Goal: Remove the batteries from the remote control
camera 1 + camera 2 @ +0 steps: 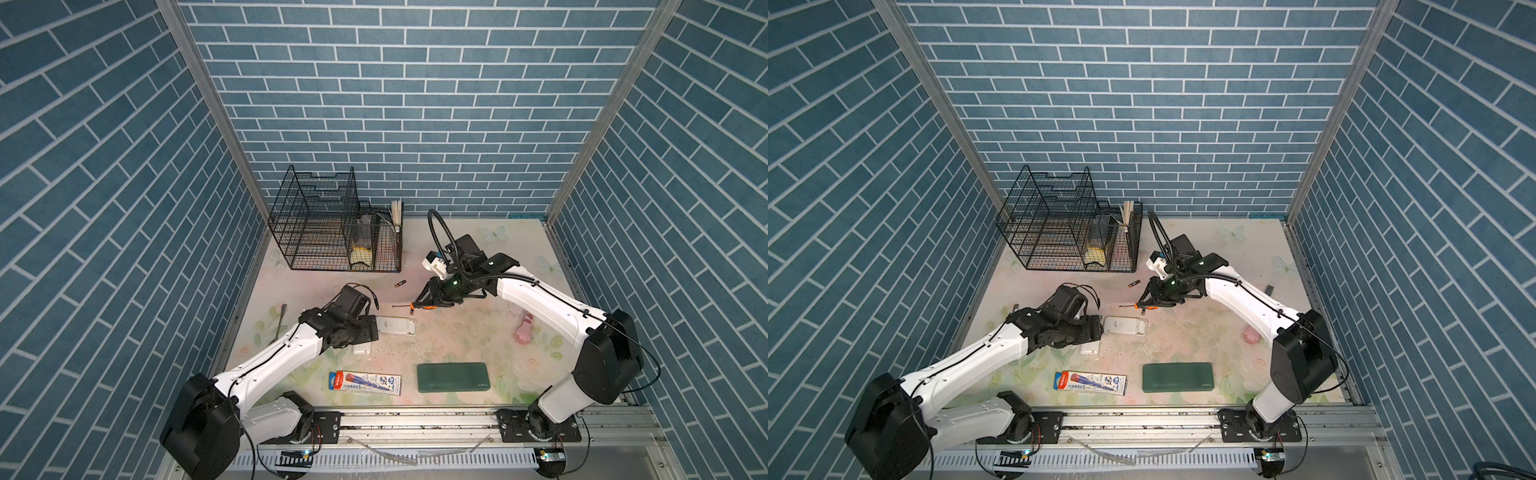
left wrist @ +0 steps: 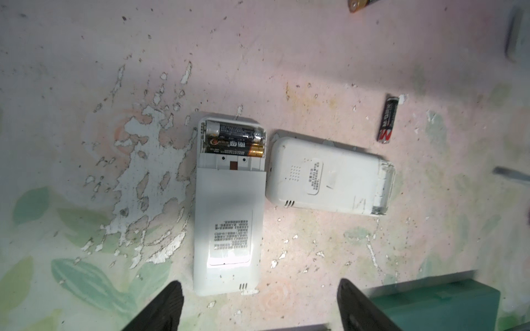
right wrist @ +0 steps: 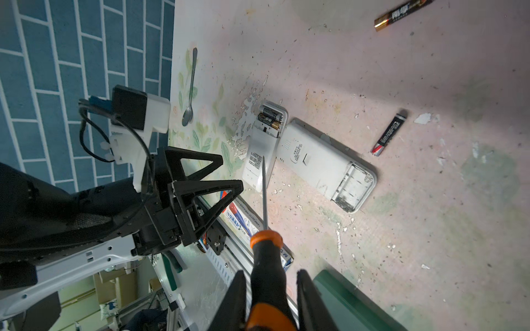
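Table (image 1: 465, 332): worn floral surface with a wire rack (image 1: 328, 232) at the far left, both arms working near the middle.
Green case (image 1: 453, 377): lies flat near the front edge, beside a printed box (image 1: 365, 382).
Wider remote (image 2: 329, 177): face down, its compartment at the far end bare and empty in the right wrist view.
Narrow remote (image 2: 229, 206): touching the wider remote's corner, cover slid partly back, 2 batteries (image 2: 233, 142) seated side by side in the open bay.
Left gripper (image 2: 258, 309): spread wide and empty, hovering just above the narrow remote's closed end.
Right gripper (image 3: 272, 303): clenched on the screwdriver (image 3: 268, 258), its shaft pointing toward the narrow remote's back.
Loose batteries: 1 red-ended cell (image 2: 387, 119) near the wider remote, 1 gold-ended cell (image 1: 400, 284) farther toward the rack.
Step in hand: likely emptying remote 2, with 2 cells left inside.
Next move: probably steady the narrow remote with the left gripper, then lever a cell out with the screwdriver tip.
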`<state>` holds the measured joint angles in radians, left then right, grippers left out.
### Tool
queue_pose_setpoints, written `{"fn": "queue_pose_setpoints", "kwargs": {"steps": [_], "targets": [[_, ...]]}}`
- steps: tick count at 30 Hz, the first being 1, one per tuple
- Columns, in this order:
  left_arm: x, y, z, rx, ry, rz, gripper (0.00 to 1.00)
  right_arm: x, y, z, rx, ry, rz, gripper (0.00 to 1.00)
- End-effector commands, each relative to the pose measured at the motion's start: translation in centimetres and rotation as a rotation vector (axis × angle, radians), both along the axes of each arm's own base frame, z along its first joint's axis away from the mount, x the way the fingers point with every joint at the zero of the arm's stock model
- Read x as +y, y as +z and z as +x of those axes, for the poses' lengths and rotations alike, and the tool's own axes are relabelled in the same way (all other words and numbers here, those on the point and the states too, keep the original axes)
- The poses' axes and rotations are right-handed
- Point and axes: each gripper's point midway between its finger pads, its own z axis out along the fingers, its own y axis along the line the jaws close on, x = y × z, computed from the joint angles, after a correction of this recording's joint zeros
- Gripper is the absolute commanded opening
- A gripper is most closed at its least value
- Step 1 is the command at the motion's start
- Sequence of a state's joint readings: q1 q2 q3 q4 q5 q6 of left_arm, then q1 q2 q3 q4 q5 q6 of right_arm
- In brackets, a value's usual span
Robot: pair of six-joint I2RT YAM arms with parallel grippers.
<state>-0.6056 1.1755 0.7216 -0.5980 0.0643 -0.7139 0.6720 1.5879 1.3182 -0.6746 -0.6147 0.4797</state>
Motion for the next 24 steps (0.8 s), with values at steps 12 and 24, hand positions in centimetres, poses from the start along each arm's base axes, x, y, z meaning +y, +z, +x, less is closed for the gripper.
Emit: {"fn": "queue_pose_setpoints", "kwargs": {"steps": [12, 24], "targets": [[0.5, -2.8, -0.8, 0.077, -0.066, 0.157, 0.84, 0.1, 1.0, 0.1, -0.304, 0.186, -0.033, 0.00], [2.0, -4.4, -1.5, 0.114, -0.079, 0.254, 0.69, 0.7, 0.3, -0.8, -0.316, 0.240, -0.082, 0.00]]}}
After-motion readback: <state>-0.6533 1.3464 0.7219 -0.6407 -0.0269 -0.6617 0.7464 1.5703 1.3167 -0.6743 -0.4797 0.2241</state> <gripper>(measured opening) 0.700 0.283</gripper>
